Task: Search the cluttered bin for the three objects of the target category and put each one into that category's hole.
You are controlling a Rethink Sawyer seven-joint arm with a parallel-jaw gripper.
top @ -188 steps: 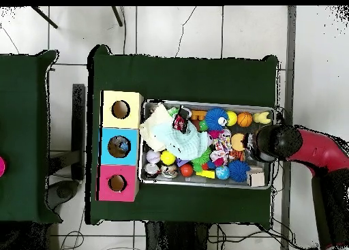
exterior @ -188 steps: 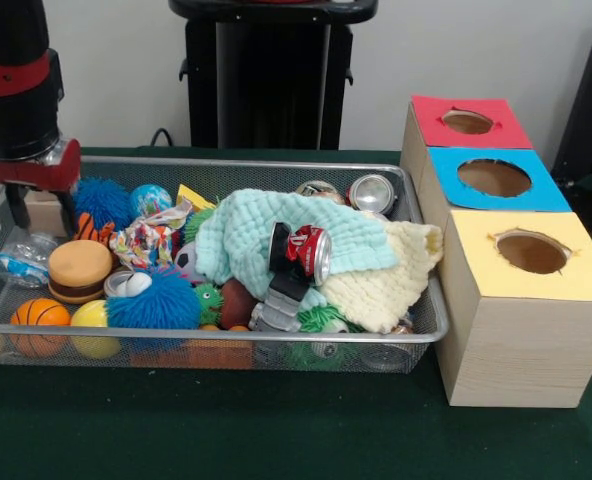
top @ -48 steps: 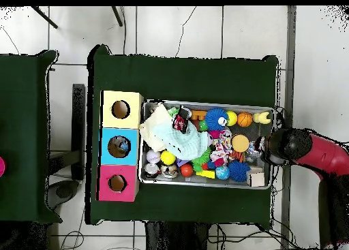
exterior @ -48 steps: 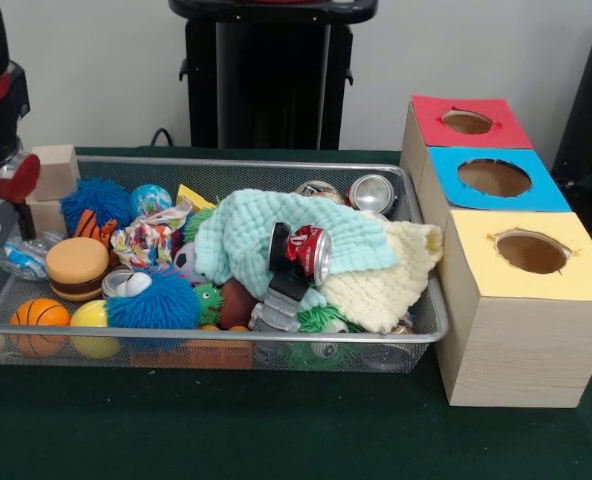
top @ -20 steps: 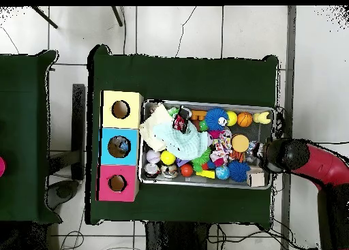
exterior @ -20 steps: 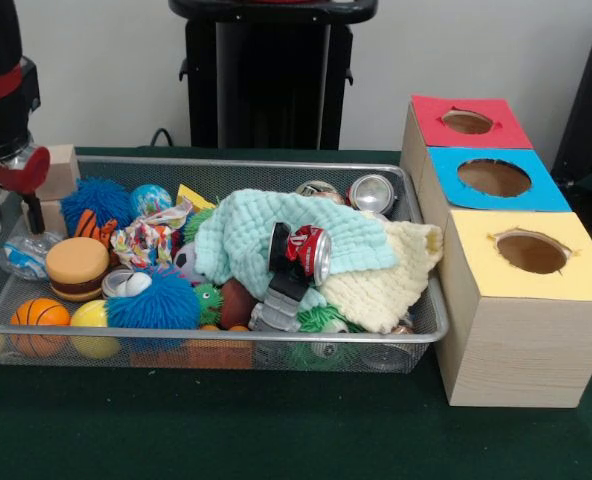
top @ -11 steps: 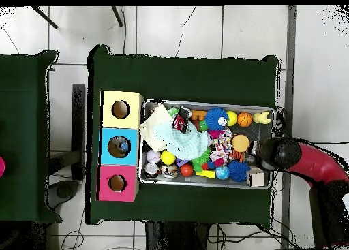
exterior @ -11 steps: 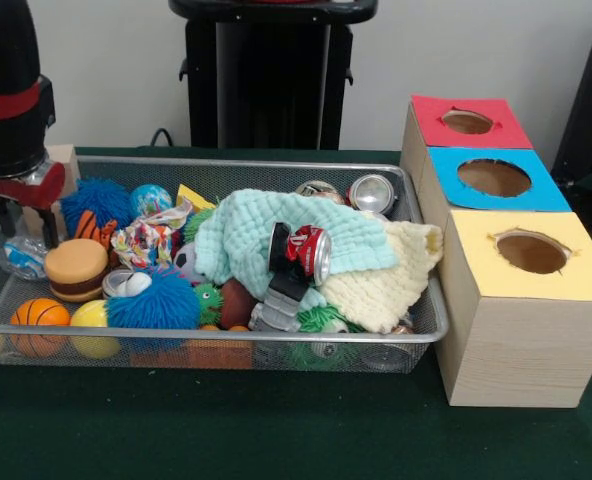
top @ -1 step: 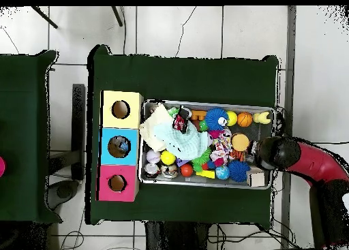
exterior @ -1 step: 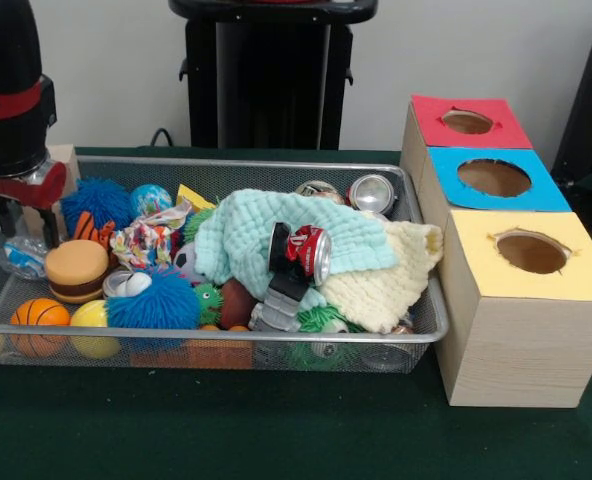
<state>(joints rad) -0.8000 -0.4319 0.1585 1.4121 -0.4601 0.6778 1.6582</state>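
Bin [exterior @ -1 step: 416, 330] contents unchanged; end effector [exterior @ -1 step: 16, 215] barely moved since before.

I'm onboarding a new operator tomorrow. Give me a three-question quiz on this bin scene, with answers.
1. True or false: the red crushed soda can lies on top of the mint green cloth.
2. Which coloured box top is nearest the camera in the front view: A red, B blue, C yellow?
3. Fill in: the gripper hangs over the wire mesh bin's ____ end, as the front view shows it.

Key: 1 true; 2 C; 3 left.
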